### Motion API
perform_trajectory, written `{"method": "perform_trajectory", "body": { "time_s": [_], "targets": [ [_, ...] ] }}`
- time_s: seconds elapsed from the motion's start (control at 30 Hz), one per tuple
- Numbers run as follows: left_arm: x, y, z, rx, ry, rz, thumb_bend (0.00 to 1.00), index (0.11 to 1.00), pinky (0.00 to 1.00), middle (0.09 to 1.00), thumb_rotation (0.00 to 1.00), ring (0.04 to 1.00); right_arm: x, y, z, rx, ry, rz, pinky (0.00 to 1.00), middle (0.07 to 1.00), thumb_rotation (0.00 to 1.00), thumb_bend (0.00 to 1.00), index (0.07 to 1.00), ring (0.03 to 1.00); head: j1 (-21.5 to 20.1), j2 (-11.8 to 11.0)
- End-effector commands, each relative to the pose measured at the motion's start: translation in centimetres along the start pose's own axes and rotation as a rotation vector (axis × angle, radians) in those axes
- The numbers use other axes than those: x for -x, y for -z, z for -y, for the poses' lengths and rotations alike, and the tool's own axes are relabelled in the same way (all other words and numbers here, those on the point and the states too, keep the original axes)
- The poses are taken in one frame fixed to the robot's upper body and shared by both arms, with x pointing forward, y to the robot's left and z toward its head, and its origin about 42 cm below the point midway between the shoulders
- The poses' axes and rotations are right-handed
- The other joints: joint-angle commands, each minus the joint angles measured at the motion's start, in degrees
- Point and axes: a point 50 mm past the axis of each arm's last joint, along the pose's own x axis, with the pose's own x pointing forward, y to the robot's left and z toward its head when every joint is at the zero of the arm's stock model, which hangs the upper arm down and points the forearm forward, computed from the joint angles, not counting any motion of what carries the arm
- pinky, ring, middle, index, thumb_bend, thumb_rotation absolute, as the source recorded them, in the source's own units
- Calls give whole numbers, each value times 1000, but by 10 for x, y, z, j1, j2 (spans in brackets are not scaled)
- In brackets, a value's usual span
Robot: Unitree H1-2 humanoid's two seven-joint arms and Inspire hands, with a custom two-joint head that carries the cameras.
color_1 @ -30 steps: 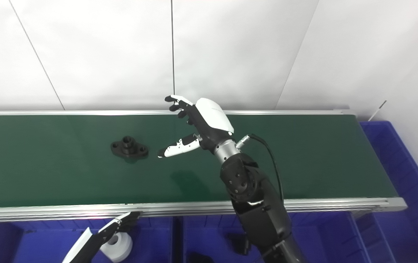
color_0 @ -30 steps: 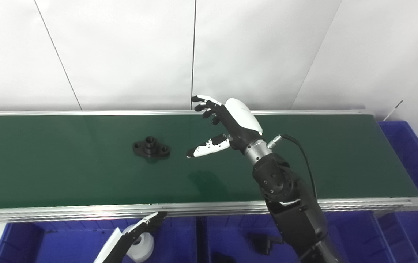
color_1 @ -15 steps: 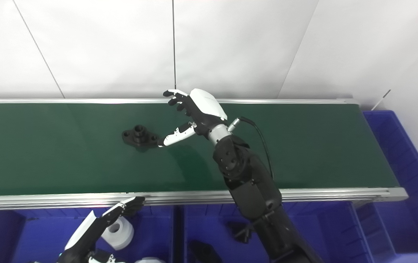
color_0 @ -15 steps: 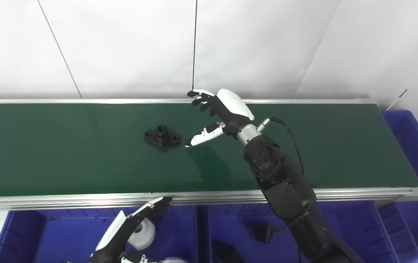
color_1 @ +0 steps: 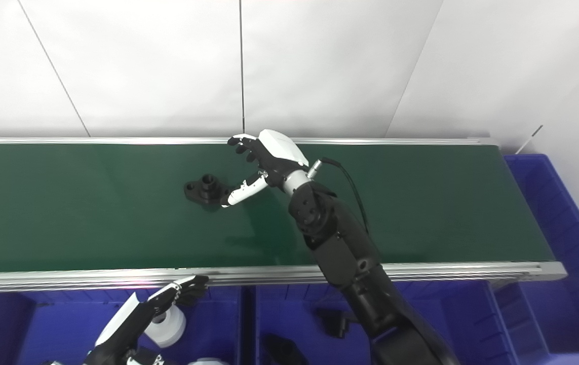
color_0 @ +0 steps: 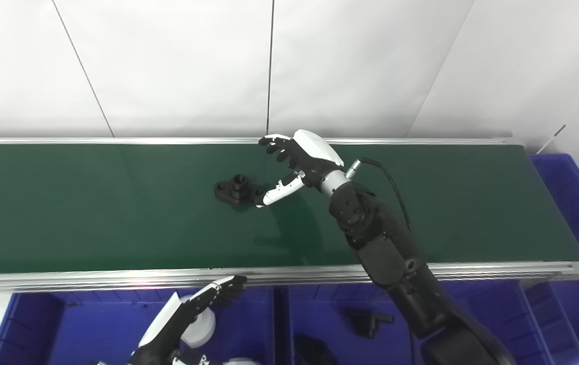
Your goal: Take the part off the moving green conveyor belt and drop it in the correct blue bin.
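Thumb (color_0: 275, 189) of right hand (color_0: 303, 158) against part (color_0: 237, 187)

The part (color_0: 237, 188) is a black flanged piece with an upright central boss, lying flat near the middle of the green conveyor belt (color_0: 91, 203).

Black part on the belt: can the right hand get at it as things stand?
Probably yes. The right hand is open over the green belt, its thumb tip right at the black part and its fingers spread above. Nothing lies between them. The left hand is low by the blue bins, out of the way.
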Motion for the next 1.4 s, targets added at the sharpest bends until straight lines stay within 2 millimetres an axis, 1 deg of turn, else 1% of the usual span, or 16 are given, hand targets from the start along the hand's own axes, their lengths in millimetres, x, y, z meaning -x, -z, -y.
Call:
{"method": "perform_trajectory", "body": {
  "time_s": [0.0, 0.27, 0.33, 0.5, 0.7, 0.87, 0.9, 0.93, 0.97, 1.03, 1.07, 1.1, 1.13, 1.2, 1.23, 1.37],
  "targets": [
    [-4, -11, -3, -1, -12, 71, 907, 841, 741, 823, 293, 786, -9, -22, 17, 18, 46, 63, 649, 813, 240, 937, 853, 753, 0, 0],
    [-4, -12, -3, -4, -10, 74, 907, 836, 731, 814, 304, 775, -13, -25, 3, 38, 22, 48, 627, 811, 245, 938, 856, 742, -4, 2],
    [-4, -12, -3, -4, -10, 74, 899, 835, 733, 813, 279, 773, -14, -26, 0, 44, 15, 46, 635, 815, 238, 932, 856, 752, -4, 2],
    [-3, -13, -2, -2, -12, 76, 896, 835, 732, 810, 276, 770, -16, -25, -11, 77, -9, 39, 643, 817, 233, 923, 864, 758, -4, 6],
    [-4, -14, -2, -3, -16, 79, 897, 839, 721, 801, 276, 756, -16, -15, -23, 71, -17, 14, 656, 811, 242, 923, 864, 757, -4, 8],
    [-3, -15, -1, 2, -16, 82, 896, 838, 725, 808, 283, 762, -16, -7, -27, 77, -20, -15, 638, 802, 202, 893, 857, 746, -3, 10],
    [-3, -15, -2, 4, -16, 82, 898, 838, 727, 809, 284, 764, -16, -5, -28, 78, -10, -18, 621, 785, 147, 867, 840, 723, -4, 11],
    [-3, -15, -2, 7, -16, 82, 896, 840, 718, 810, 284, 760, -15, -3, -29, 80, 1, -19, 578, 749, 66, 828, 806, 672, -6, 12],
    [-3, -15, -2, 9, -16, 82, 895, 841, 716, 810, 283, 759, -15, -1, -30, 85, 11, -19, 570, 743, 53, 821, 800, 663, -6, 12],
    [-3, -15, -2, 9, -18, 82, 895, 841, 712, 811, 283, 759, -15, 2, -31, 114, 25, -25, 515, 689, 13, 763, 746, 595, -6, 12],
    [-3, -15, -2, 8, -18, 83, 894, 842, 709, 812, 286, 759, -15, 3, -31, 140, 29, -29, 461, 599, 5, 623, 706, 498, -6, 13],
    [-3, -16, -2, 7, -18, 83, 894, 842, 707, 812, 288, 759, -15, 5, -32, 165, 35, -27, 421, 561, 2, 576, 680, 466, -5, 14],
    [-3, -16, -3, 8, -19, 83, 892, 844, 705, 813, 289, 758, -15, 6, -32, 190, 41, -21, 403, 516, 1, 544, 618, 434, -5, 14],
    [-4, -16, -3, 8, -20, 84, 890, 848, 697, 811, 287, 751, -14, 7, -31, 232, 38, -12, 400, 517, 0, 519, 526, 419, -6, 14],
    [-4, -16, -3, 9, -21, 84, 889, 848, 697, 810, 289, 749, -13, 8, -31, 249, 35, -11, 391, 519, 0, 516, 506, 421, -6, 14],
    [-4, -15, -4, 12, -22, 81, 890, 848, 705, 810, 292, 750, -10, 6, -29, 315, 16, -16, 379, 523, 0, 515, 495, 423, -7, 14]
  ]
}}
